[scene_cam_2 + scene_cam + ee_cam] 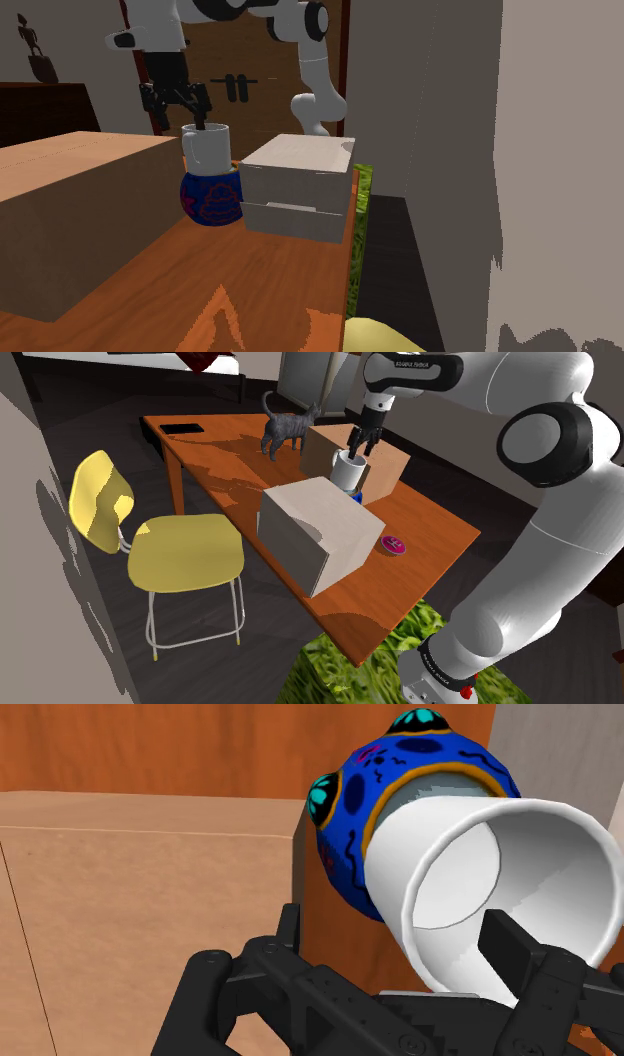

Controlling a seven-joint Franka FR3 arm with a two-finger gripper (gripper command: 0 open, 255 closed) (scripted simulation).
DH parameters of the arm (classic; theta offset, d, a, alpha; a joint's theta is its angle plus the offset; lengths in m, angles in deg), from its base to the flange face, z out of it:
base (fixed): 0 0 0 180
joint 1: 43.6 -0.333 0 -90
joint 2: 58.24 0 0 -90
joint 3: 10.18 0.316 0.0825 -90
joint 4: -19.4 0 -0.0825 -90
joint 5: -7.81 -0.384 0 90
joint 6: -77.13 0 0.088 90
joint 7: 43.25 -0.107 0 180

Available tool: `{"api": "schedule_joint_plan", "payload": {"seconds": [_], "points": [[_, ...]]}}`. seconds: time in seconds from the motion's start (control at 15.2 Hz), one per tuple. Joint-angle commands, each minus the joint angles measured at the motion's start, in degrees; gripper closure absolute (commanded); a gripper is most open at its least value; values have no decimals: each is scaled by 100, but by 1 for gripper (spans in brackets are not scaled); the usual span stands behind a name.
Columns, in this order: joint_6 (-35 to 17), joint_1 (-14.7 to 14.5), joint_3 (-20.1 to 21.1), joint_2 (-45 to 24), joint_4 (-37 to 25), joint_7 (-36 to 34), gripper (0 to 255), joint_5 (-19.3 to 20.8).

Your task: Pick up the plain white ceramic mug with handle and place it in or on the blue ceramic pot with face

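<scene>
The white mug (347, 471) (205, 148) stands upright in the mouth of the blue pot with a painted face (212, 198) (356, 496), on the wooden table (435, 542). My black gripper (358, 445) (188, 102) hangs right over the mug's rim and is open. In the wrist view the mug (500, 874) sits in the pot (355, 804), and the gripper (400, 926) straddles the mug's wall: one finger (515, 944) reaches inside the mug and the other finger (290, 929) stays outside, well clear of the wall. The mug's handle is visible in the outside views.
A brown cardboard box (385, 464) (70, 210) (140, 884) stands close beside the pot. A pale drawer box (320, 532) (295, 185) is on its other side. A grey cat figurine (285, 430), a pink disc (393, 544), a black phone (182, 429) and a yellow chair (180, 547) are nearby.
</scene>
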Motion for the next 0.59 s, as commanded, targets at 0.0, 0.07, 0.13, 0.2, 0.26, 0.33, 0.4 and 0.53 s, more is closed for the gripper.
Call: {"api": "schedule_joint_plan", "payload": {"seconds": [0.0, 0.07, 0.13, 0.2, 0.26, 0.33, 0.4, 0.53], "points": [[336, -1, 1, -2, -334, 2, 0, -1], [498, -2, 1, -28, -522, 2, 0, -1], [498, -2, 1, -28, -522, 2, 0, -1], [497, -2, 1, -27, -521, 2, 0, -1], [498, -2, 1, -28, -522, 2, 0, -1], [498, -2, 1, -28, -522, 2, 0, -1], [498, -2, 1, -28, -522, 2, 0, -1], [498, -2, 1, -28, -522, 2, 0, -1]]}}
